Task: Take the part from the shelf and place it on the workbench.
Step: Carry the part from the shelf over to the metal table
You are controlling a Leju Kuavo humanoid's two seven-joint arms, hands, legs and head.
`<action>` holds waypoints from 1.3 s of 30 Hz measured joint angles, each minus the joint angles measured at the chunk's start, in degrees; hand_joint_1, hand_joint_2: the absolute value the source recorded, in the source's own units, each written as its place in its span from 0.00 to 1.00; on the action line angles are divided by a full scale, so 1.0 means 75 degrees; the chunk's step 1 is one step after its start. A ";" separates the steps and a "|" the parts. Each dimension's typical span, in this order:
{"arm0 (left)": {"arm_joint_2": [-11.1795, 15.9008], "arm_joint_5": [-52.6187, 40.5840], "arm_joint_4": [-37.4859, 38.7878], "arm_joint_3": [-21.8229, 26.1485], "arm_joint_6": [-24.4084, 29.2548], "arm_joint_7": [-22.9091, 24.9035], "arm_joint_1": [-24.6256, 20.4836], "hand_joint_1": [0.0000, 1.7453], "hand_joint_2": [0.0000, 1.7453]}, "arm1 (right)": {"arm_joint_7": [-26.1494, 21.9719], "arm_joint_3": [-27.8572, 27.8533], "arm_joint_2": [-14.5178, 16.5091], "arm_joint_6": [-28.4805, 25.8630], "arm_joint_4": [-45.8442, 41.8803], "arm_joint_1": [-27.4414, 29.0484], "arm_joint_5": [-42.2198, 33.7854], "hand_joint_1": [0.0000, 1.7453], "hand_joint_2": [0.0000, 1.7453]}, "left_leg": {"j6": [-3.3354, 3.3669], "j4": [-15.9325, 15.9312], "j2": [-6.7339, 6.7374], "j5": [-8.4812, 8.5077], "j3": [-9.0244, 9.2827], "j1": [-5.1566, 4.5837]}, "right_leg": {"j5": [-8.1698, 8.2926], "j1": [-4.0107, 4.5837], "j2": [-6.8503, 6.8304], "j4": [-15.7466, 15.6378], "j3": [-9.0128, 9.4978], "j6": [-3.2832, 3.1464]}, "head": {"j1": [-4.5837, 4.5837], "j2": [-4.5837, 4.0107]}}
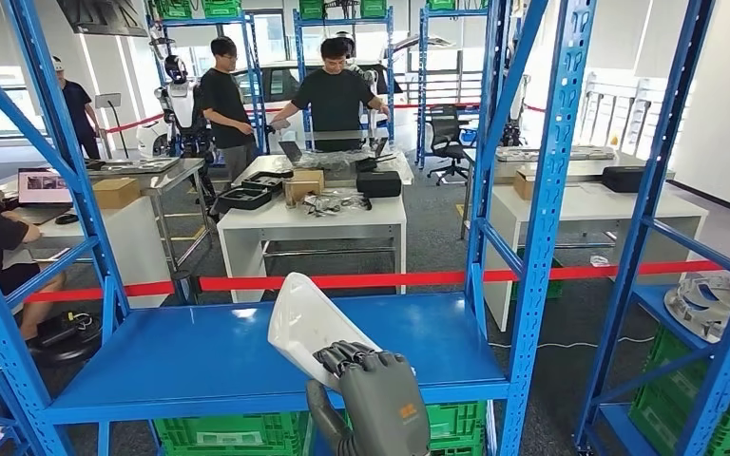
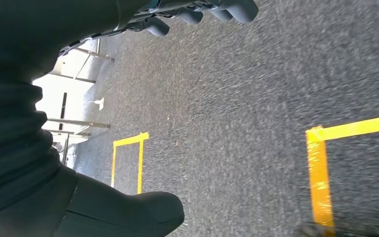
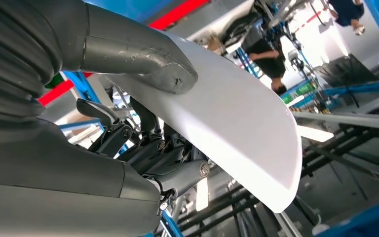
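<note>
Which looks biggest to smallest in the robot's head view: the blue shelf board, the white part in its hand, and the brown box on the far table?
1. blue shelf board: biggest by far.
2. white part, held by the right hand.
3. brown box: smallest.

The box is far away, so it may really be closer to the part's size.

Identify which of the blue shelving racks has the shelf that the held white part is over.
The rack straight ahead: its bare blue shelf lies under the white part in the right hand. The rack to the right carries a grey round part.
</note>
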 joint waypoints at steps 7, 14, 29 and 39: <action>-0.0028 -0.0087 -0.0016 0.0016 0.0007 -0.0074 -0.0065 0.00 1.00 | 0.0054 0.0013 0.0124 0.0102 0.0089 -0.0088 0.0005 1.00 1.00 | 0.0131 -0.1749 -0.0034 0.0263 0.1813 -0.0030 | 0.0600 -0.0002 -0.0035 0.0050 -0.0633 0.0205 | -0.0012 0.0001; -0.0089 0.0016 -0.0001 0.0133 0.0018 -0.0161 -0.0018 0.00 1.00 | -0.0036 0.0109 0.0175 0.0131 0.0186 -0.0184 -0.0101 1.00 1.00 | 0.0594 -0.1971 0.0021 0.0735 0.1379 -0.0057 | -0.0513 -0.0042 0.0004 0.1215 -0.1115 0.0446 | 0.0028 0.0001; -0.0041 0.0040 -0.0007 0.0332 -0.0095 -0.0213 0.0024 0.00 1.00 | 0.0317 -0.0023 -0.0046 -0.0418 0.0404 -0.0168 -0.0349 1.00 1.00 | 0.0139 -0.0859 -0.0017 0.0451 0.0154 -0.0015 | -0.0100 0.0034 -0.0009 -0.0206 0.0301 0.0004 | 0.0012 0.0001; 0.0058 0.1872 -0.0035 0.1224 -0.0201 -0.0440 -0.0146 0.00 1.00 | 0.0271 -0.0259 -0.0189 -0.0252 0.0416 0.0100 -0.0154 1.00 1.00 | 0.0205 -0.1887 -0.0073 0.0275 0.1771 0.0010 | 0.0670 -0.0015 -0.0011 -0.0020 -0.0568 0.0334 | 0.0001 0.0001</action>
